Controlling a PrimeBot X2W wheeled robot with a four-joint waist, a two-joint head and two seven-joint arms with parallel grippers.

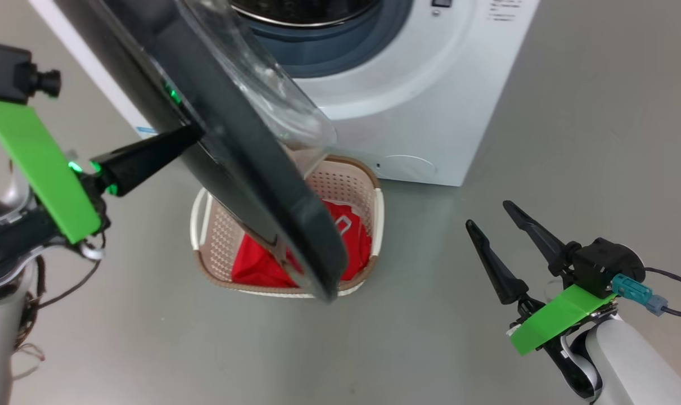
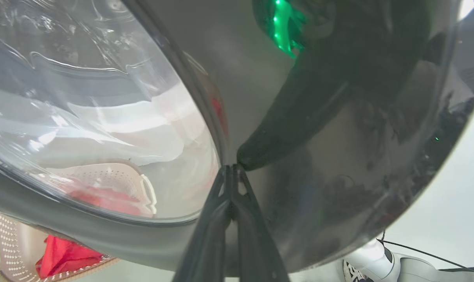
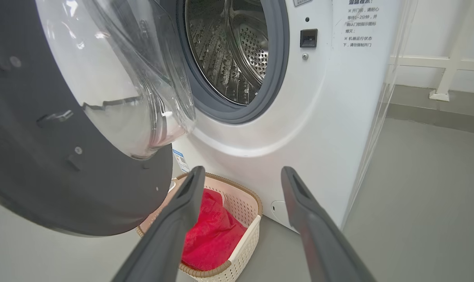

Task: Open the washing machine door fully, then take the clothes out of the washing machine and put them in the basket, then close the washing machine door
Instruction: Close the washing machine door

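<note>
Grey smooth floor (image 1: 599, 112) throughout. White washing machine (image 1: 419, 112) at top of head view; steel drum (image 3: 233, 51) exposed behind grey gasket (image 3: 278, 78).

Left arm: reaches in from lower left, green-plated wrist raised, fingers levelled at the washing machine door (image 1: 233, 169).
Left gripper (image 1: 194, 134): fully closed, nothing between the fingers. Fingertips (image 2: 227, 184) pressed together and set against the glossy black outer rim of the door, just beside the glass bowl window (image 2: 84, 98).

Right arm: low at lower right, well apart from door and machine.
Right gripper (image 1: 488, 215): spread wide, empty. Fingers aimed toward machine front and basket (image 3: 244, 235).

Door: swung out from the opening, partly open. Lower edge overhangs the basket in head view.

Basket: cream, perforated, brown rim. Stands on floor just in front of the machine, below the door.
Contents: clothes (image 1: 256, 264), bright red, bunched against one side, small white label (image 1: 343, 225) facing up.
</note>
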